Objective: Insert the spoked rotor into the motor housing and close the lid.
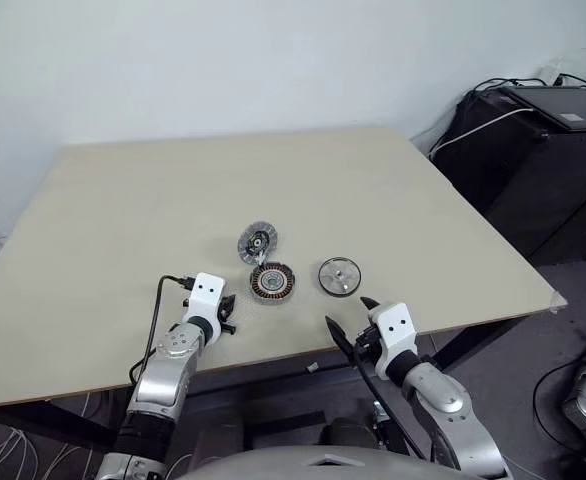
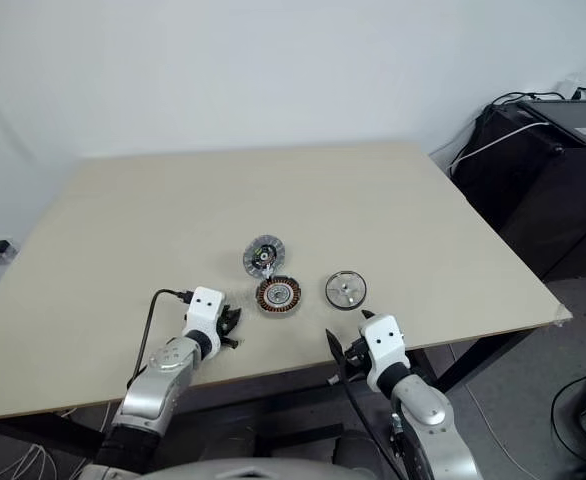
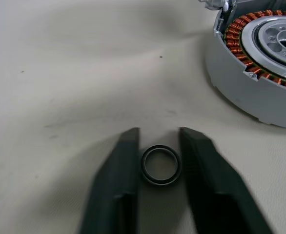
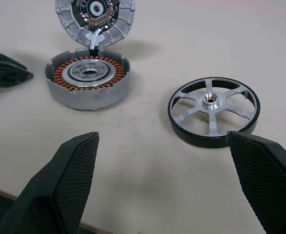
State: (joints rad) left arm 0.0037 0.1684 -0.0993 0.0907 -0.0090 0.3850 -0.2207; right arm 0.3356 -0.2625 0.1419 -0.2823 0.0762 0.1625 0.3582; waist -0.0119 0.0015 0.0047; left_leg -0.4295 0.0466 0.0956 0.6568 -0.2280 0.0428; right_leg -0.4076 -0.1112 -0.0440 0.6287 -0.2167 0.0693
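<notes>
The motor housing (image 1: 273,283) lies open near the table's front, its coppery windings (image 4: 89,73) facing up. Just behind it the lid (image 1: 257,243) stands tilted, dark hub showing. The spoked rotor (image 1: 340,276) lies flat to the housing's right. My left gripper (image 3: 158,139) is on the table left of the housing, its two fingers (image 3: 121,175) closed in around a small dark ring washer (image 3: 160,165) that lies flat. My right gripper (image 4: 163,139) hovers open at the table's front edge, in front of the rotor and apart from it.
The pale table (image 1: 123,220) stretches wide behind and to the left of the parts. Its front edge (image 1: 273,355) runs just below both grippers. A black cabinet (image 1: 543,150) with cables stands off the table's right side.
</notes>
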